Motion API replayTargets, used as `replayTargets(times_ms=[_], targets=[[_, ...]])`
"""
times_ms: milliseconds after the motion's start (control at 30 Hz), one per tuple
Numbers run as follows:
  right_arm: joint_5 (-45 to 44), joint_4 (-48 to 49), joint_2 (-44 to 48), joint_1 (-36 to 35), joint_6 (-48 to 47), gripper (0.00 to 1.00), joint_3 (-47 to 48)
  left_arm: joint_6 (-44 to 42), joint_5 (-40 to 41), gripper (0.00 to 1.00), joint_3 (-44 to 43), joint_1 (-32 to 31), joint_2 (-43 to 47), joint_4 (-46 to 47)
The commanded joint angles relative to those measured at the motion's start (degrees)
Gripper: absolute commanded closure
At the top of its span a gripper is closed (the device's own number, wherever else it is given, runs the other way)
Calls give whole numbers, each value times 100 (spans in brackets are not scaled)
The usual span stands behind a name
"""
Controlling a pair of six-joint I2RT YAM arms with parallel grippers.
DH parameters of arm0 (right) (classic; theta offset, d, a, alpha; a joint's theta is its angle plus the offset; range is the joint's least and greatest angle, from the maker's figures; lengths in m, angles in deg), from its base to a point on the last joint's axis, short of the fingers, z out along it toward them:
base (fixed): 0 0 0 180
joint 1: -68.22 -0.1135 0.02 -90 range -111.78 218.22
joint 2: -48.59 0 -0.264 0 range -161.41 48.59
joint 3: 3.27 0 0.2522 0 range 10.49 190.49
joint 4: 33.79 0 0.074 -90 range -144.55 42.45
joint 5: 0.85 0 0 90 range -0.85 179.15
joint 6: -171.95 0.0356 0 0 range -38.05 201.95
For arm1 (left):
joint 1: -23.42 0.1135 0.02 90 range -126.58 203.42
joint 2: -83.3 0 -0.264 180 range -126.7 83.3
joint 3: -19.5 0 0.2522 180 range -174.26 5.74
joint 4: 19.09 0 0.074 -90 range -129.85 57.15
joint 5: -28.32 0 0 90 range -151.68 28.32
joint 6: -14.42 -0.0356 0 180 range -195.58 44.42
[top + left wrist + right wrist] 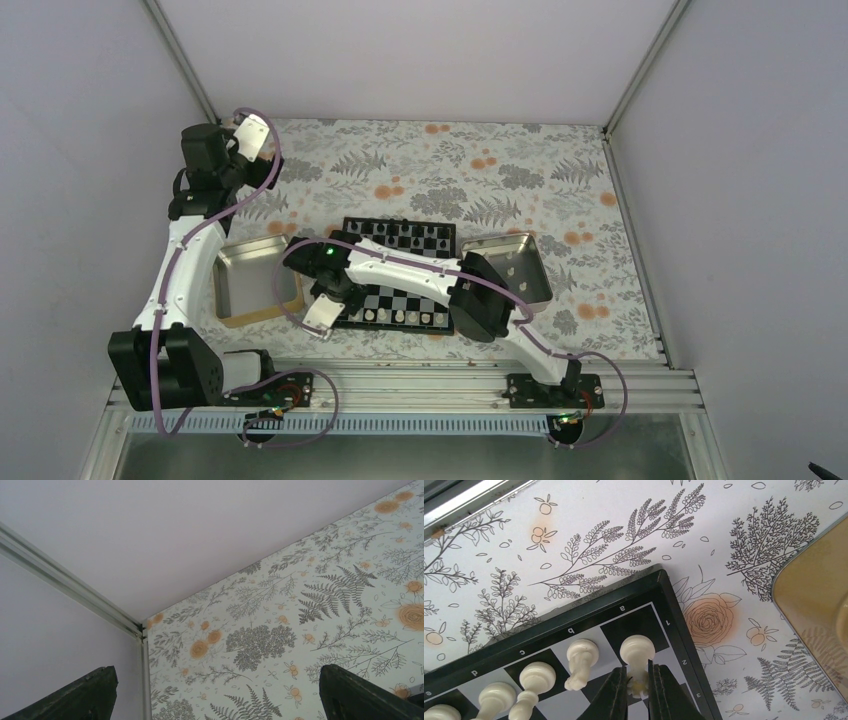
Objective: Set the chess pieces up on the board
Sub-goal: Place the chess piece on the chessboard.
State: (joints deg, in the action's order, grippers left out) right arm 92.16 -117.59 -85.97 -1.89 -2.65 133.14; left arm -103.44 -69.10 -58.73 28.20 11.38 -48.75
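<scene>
1. Right tool: fingers nearly closed, pinching a cream corner piece that stands upright on the board, by the "a" mark.
2. Pieces: cream, in a row beside it along the board's edge.
3. Left tool: wide open, empty, above the table at its far left corner.
4. Board: mid-table, between two metal trays.

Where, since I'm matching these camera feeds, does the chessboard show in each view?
Top external: the board lies at centre, partly under the right arm, between the left tray and the right tray.
Left wrist: just a dark corner of it at the lower right edge; otherwise floral cloth and walls.
Right wrist: lower left, its a1 corner near centre, the right gripper closed round a white piece.
Shared landmark: the left tray, at the right wrist view's right edge.
</scene>
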Motion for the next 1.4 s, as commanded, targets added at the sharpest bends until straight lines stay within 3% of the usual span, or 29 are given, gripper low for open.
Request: replayTargets(times_ms=[0, 733, 967, 1167, 1367], targets=[[130, -149, -117, -73, -101, 95, 115, -24, -136, 0, 48, 42, 100, 81], [83, 124, -123, -65, -24, 79, 67, -26, -164, 0, 66, 44, 119, 93], [85, 150, 74, 41, 244, 78, 162, -27, -172, 0, 51, 50, 142, 93], [557, -172, 1128, 749, 831, 69, -13, -36, -168, 0, 2, 80, 233, 50], [338, 69, 2705, 2341, 1510, 61, -1520, -25, -212, 0, 4, 111, 207, 43]])
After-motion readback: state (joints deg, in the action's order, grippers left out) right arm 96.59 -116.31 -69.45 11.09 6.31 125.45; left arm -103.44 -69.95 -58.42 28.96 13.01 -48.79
